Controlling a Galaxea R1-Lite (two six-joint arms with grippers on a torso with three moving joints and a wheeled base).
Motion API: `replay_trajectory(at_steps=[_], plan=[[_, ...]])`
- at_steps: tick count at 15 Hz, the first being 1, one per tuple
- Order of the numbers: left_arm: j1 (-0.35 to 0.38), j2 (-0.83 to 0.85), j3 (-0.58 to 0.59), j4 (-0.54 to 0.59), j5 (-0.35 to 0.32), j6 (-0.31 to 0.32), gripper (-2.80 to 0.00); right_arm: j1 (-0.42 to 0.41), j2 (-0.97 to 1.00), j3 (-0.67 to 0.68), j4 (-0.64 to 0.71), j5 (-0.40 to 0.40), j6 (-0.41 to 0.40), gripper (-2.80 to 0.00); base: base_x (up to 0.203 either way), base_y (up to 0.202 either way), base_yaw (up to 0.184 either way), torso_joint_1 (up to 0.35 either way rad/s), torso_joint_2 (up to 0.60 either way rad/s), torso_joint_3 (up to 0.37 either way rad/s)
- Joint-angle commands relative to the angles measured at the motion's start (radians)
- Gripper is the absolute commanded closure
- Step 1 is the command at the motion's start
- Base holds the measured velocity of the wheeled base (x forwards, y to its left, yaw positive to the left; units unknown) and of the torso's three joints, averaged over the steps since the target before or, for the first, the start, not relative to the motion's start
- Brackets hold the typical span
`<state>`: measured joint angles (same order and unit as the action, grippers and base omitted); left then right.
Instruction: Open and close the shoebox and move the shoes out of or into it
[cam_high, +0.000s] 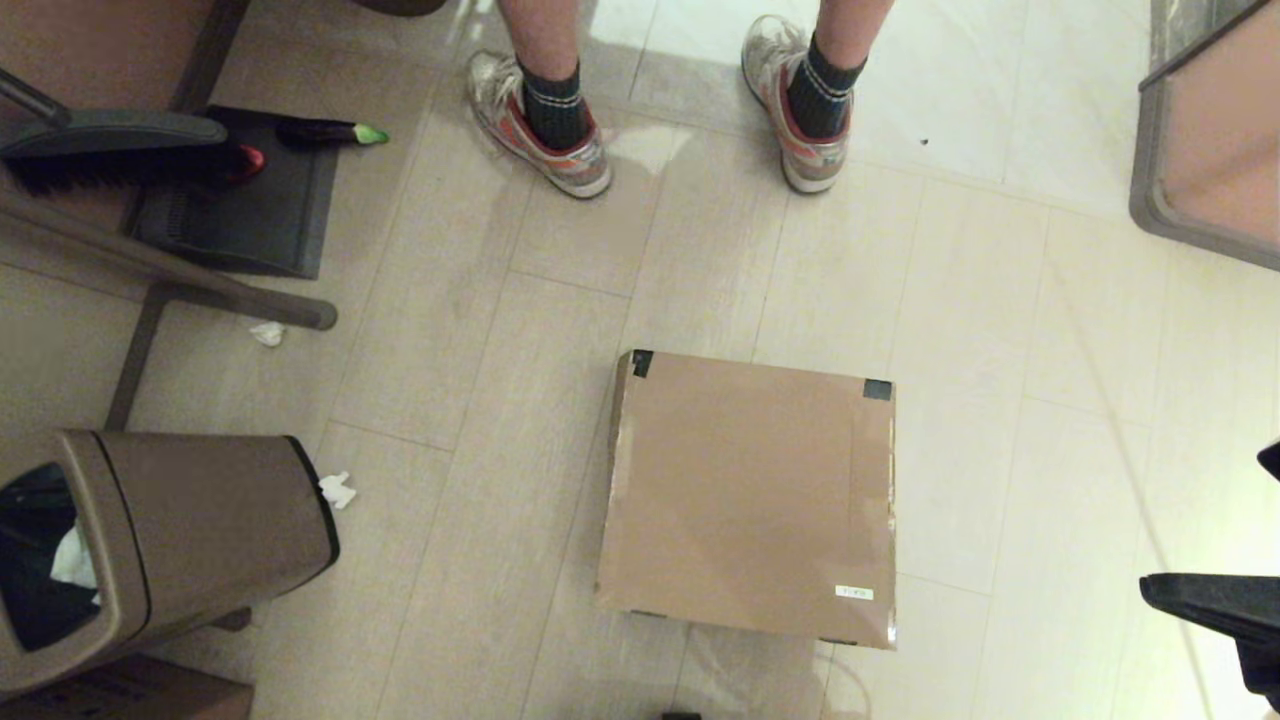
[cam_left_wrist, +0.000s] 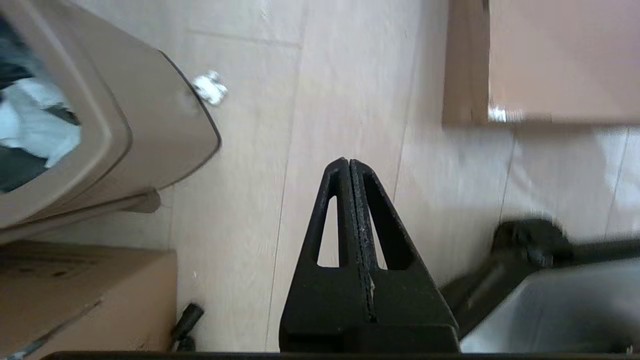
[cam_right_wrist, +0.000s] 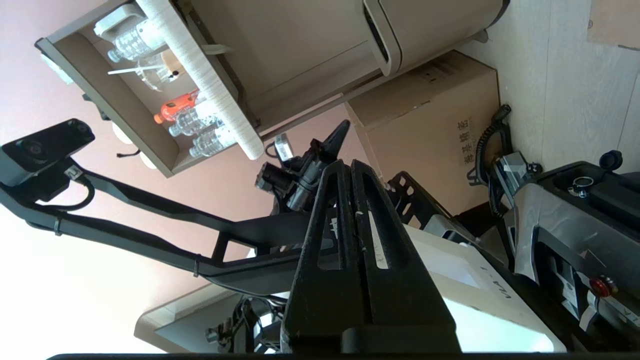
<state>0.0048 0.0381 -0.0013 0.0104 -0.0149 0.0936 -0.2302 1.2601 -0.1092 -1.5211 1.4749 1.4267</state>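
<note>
On the floor sits one closed shoebox (cam_high: 750, 495).

The floor (cam_high: 1000, 330) is pale wood-look tile with thin grout lines, brightest toward its far edge and right side, where it shines. A brown plastic trash bin (cam_high: 200, 530) stands upright near the floor's left edge, with a plain cardboard carton (cam_high: 120, 695) at the near-left corner. Grey metal furniture legs (cam_high: 160, 275) cross the far-left corner over a dark dustpan (cam_high: 250, 215). Small white paper scraps (cam_high: 337, 489) lie beside the bin. A pinkish panel with a grey frame (cam_high: 1200, 150) stands at the far-right corner.
</note>
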Motion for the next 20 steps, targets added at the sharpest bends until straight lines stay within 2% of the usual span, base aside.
replay_trajectory(at_steps=[1,3,5,7,8,9,11,12,14,16,17,18,20], plan=[[0.004,-0.038,0.001,-0.002,0.003,-0.042,0.0,0.0,0.009,-0.006,-0.009,0.008,0.008,0.0,0.0,0.0,0.0,0.0,0.0,0.0],[0.004,-0.038,0.001,-0.003,0.016,-0.072,0.0,-0.015,0.019,0.015,-0.009,0.004,0.003,0.0,0.0,0.0,0.0,0.0,0.0,0.0],[0.004,-0.038,0.001,-0.004,0.016,-0.074,0.0,-0.078,0.05,0.036,-0.009,-0.018,0.002,0.0,0.0,0.0,0.0,0.0,0.0,0.0],[0.004,-0.038,0.001,-0.004,0.016,-0.074,0.0,-0.147,0.057,0.054,0.027,-0.103,0.0,0.0,0.0,0.0,0.0,0.0,0.0,0.0],[0.004,-0.038,0.001,-0.004,0.016,-0.074,0.0,-0.153,0.033,0.056,0.133,-0.16,-0.018,0.0,0.0,0.0,0.0,0.0,0.0,0.0],[0.004,-0.038,0.001,-0.004,0.016,-0.074,0.0,-0.155,0.007,0.056,0.254,-0.25,-0.074,0.0,0.0,0.0,0.0,0.0,0.0,0.0],[0.004,-0.038,0.001,-0.004,0.016,-0.074,0.0,-0.143,-0.059,0.043,0.605,-0.489,-0.308,0.0,0.0,0.0,0.0,0.0,0.0,0.0],[0.004,-0.038,0.001,-0.004,0.016,-0.074,0.0,-0.126,-0.099,0.03,0.786,-0.596,-0.482,0.0,0.0,0.0,0.0,0.0,0.0,0.0],[0.004,-0.038,0.001,-0.004,0.016,-0.074,0.0,-0.067,-0.222,0.014,1.09,-0.831,-0.951,0.0,0.0,0.0,0.0,0.0,0.0,0.0],[0.004,-0.038,0.001,-0.004,0.016,-0.074,0.0,0.004,-0.404,0.029,1.249,-1.004,-1.277,0.0,0.0,0.0,0.0,0.0,0.0,0.0],[0.004,-0.038,0.001,-0.004,0.016,-0.074,0.0,0.037,-0.509,0.046,1.305,-1.066,-1.385,0.0,0.0,0.0,0.0,0.0,0.0,0.0],[0.004,-0.038,0.001,-0.004,0.017,-0.075,0.0,0.07,-0.62,0.052,1.362,-1.119,-1.451,0.0,0.0,0.0,0.0,0.0,0.0,0.0],[0.004,-0.038,0.001,-0.004,0.016,-0.074,0.0,0.134,-0.835,0.058,1.452,-1.229,-1.528,0.0,0.0,0.0,0.0,0.0,0.0,0.0]])
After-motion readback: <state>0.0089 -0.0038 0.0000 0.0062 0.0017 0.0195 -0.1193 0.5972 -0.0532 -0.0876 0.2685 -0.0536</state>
